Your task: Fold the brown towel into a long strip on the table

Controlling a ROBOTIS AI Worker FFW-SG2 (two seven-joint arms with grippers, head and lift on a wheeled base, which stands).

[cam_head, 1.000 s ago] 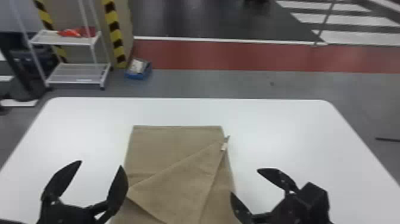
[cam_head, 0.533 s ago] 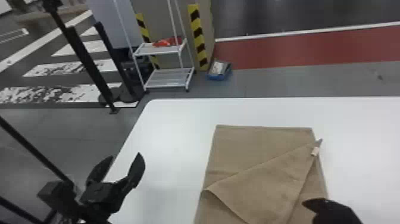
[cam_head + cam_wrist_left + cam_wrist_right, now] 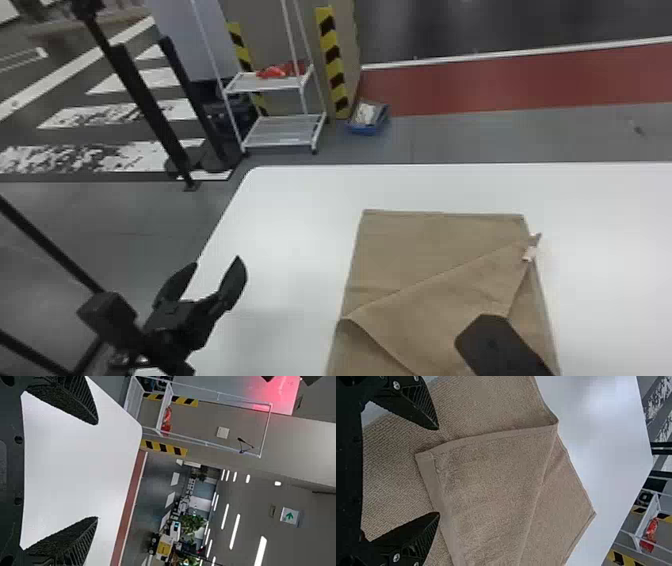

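Brown cloth lies flat on the white table (image 3: 300, 215): the towel (image 3: 425, 240) sits in front of the robot, toward the head view's right, its long axis seeming to run away from the robot toward the table's far edge. A loose flap (image 3: 450, 305) lies skewed across it, its upper edge slanting from the towel's left side to a pale tag (image 3: 528, 254) near the far right corner. The right gripper (image 3: 439, 471) is the nearer by a good margin. Its fingers are spread over the cloth, and in its wrist view a hemmed corner of the flap points back toward the space between the fingertips, with nothing pinched. The left gripper (image 3: 217, 259) stands off to the towel's left, near the table's left edge, fingers likewise spread and empty, with bare table between it and the cloth. The task seems at an early stage, since the flap makes a slanted fold rather than a strip. The relation that matters is that slant against the long axis: the right arm would probably do best to take the flap by its corner and square its edge along the towel's side. Closing too deep could catch the layer underneath as well.
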